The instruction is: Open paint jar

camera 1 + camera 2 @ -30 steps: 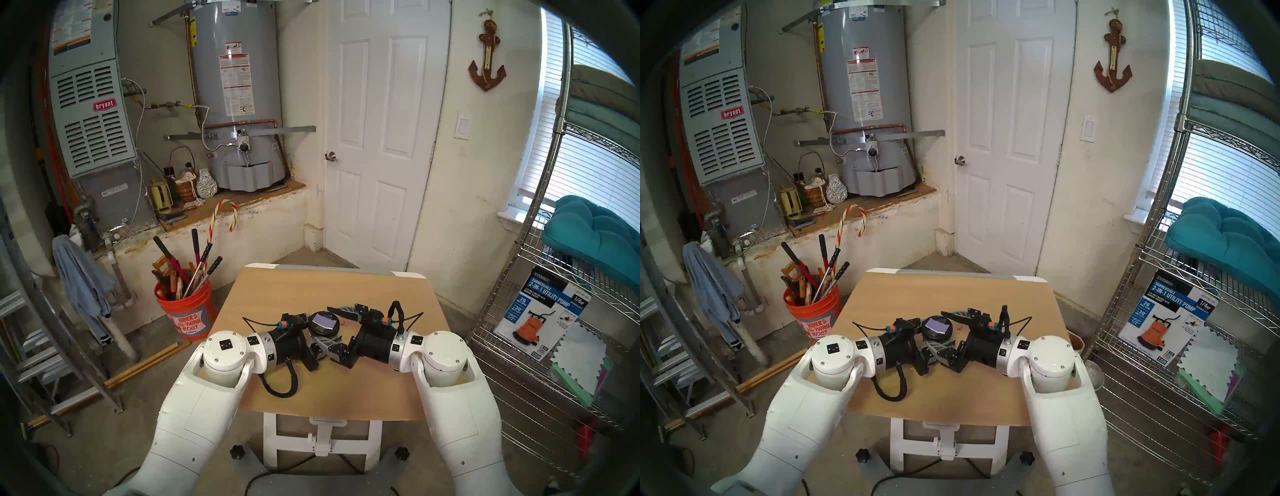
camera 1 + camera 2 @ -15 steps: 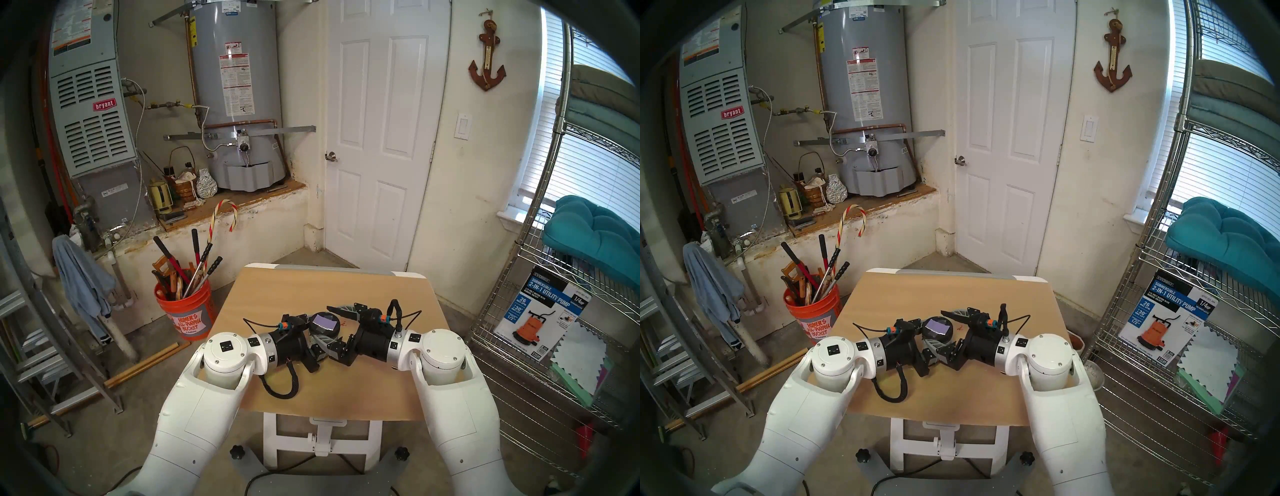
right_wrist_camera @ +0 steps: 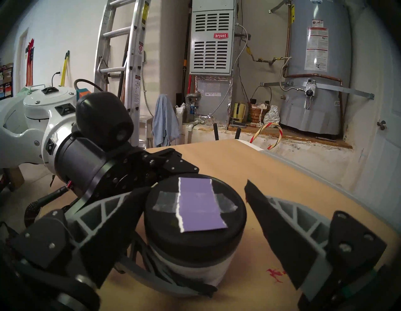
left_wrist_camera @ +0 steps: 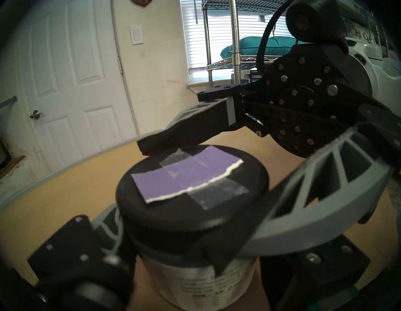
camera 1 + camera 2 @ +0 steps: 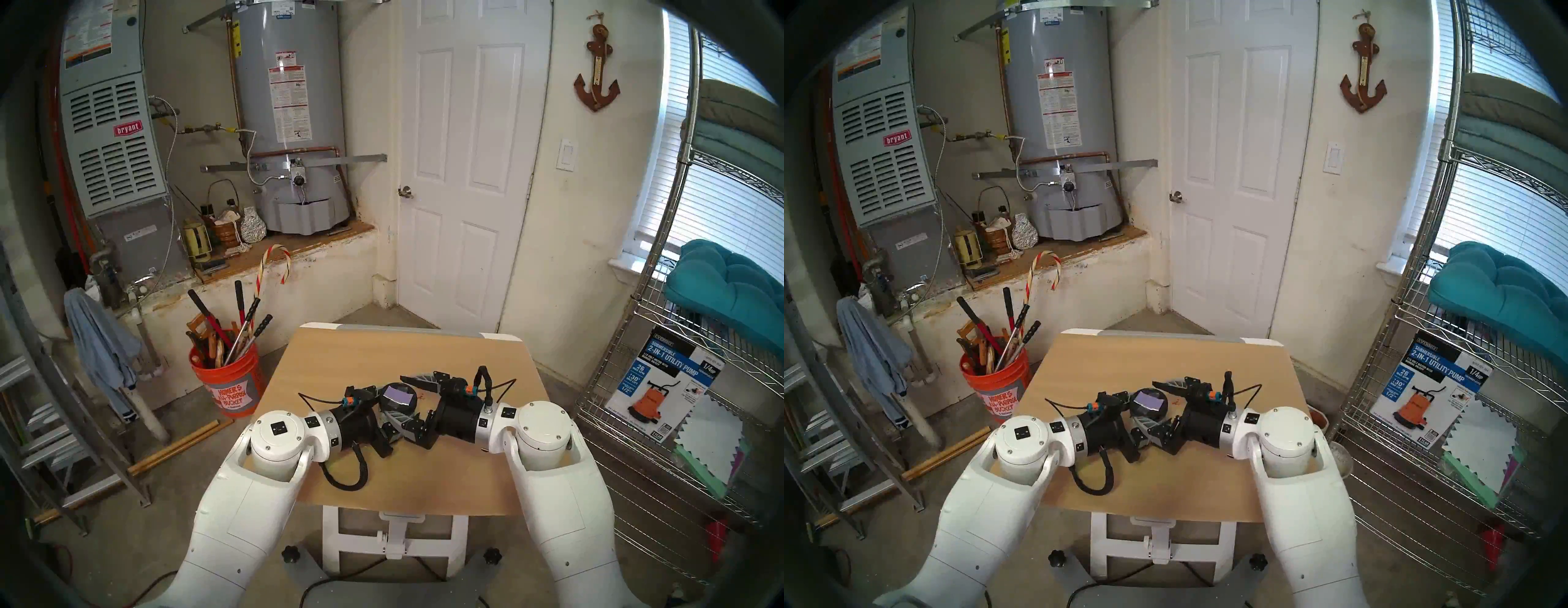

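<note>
**Left gripper clamps jar, right stands wide around lid**

Head views: above the tan wooden table (image 5: pixel 339 352), the left gripper (image 5: pixel 392 409) is clamped on the squat paint jar (image 5: pixel 397 399); the right gripper (image 5: pixel 413 401) spreads wide around it.

Left wrist: ribbed grey fingers (image 4: pixel 110 225) press the white label below the black lid (image 4: pixel 191 191) with its taped lilac swatch.

Right wrist: one black pad (image 3: pixel 123 217) sits against the lid, the other apart.

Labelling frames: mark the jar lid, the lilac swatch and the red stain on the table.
jar lid (image 3: pixel 196 233) right wrist view, near rim
lilac swatch (image 3: pixel 200 205) right wrist view, centre
red stain (image 3: pixel 275 274) right wrist view, middle
</note>
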Controlling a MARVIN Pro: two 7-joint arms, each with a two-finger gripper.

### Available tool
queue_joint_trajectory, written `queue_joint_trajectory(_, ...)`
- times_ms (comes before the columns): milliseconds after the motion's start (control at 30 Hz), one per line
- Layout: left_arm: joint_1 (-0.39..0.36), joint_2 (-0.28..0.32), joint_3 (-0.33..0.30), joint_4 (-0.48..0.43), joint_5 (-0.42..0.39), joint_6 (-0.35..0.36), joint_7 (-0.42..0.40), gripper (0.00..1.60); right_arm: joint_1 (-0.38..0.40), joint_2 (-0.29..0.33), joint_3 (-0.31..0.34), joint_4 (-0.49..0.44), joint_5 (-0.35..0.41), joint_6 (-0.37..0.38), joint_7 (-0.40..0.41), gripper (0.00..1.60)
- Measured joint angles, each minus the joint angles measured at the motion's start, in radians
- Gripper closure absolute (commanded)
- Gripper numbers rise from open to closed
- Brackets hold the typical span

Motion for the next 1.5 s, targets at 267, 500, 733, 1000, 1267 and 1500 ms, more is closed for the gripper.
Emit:
queue_joint_trajectory(267,0.001,-0.004,-0.002,0.003,0.0,-0.004,0.007,1.6,0.003,0.005,-0.001,0.001,-0.003,-0.003,0.008,1.1)
queue_joint_trajectory(500,0.001,-0.006,-0.003,0.004,-0.001,-0.004,0.008,1.6,0.008,0.007,-0.001,0.006,-0.002,-0.007,0.015,1.39)
queue_joint_trajectory(733,-0.003,-0.003,-0.01,0.009,-0.005,-0.01,-0.008,1.6,0.018,0.01,-0.003,0.018,0.0,-0.018,0.026,1.6)
queue_joint_trajectory(1000,-0.025,0.017,-0.022,0.029,-0.017,-0.022,-0.069,1.6,0.036,0.018,-0.014,0.033,0.005,-0.035,0.05,1.6)
queue_joint_trajectory(1267,-0.068,0.032,-0.029,0.08,-0.036,-0.046,-0.148,1.6,0.049,0.032,-0.027,0.036,0.005,-0.052,0.071,1.6)
queue_joint_trajectory(1500,-0.118,0.034,-0.037,0.141,-0.05,-0.071,-0.184,1.6,0.051,0.041,-0.043,0.026,0.023,-0.072,0.12,1.6)
